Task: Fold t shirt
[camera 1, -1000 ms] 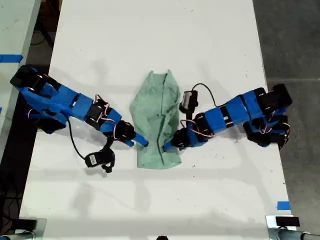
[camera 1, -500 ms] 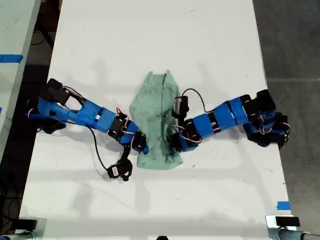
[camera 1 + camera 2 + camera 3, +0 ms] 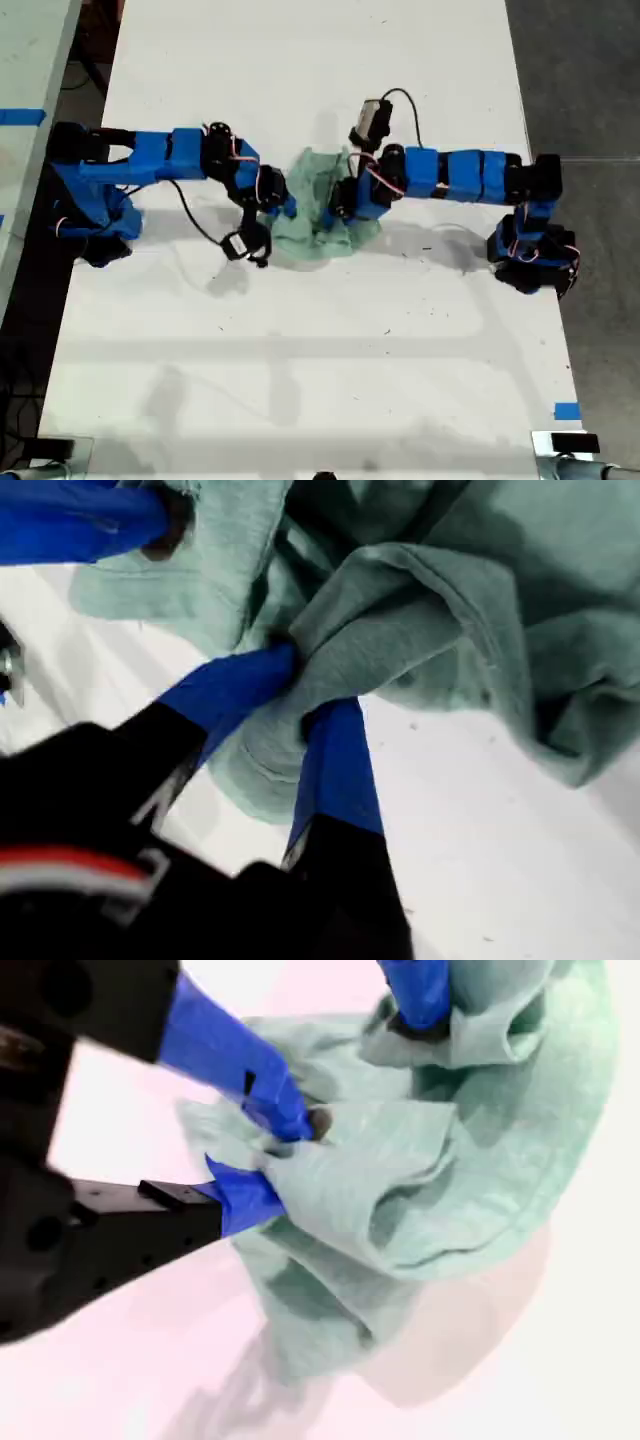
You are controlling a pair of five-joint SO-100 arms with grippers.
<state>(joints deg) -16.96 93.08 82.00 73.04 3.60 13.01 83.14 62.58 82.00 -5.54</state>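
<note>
Fingers (image 3: 300, 685) clamped on t shirt (image 3: 318, 215) edges

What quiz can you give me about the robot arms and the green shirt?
1. True or false: my first gripper is shut on the t shirt.
2. Pick one. The table is: A white, B red, C black.
3. Fill the gap: the t shirt does not lie flat, it is ___ up between the two arms.
Key: 1 true; 2 A; 3 bunched.
</note>
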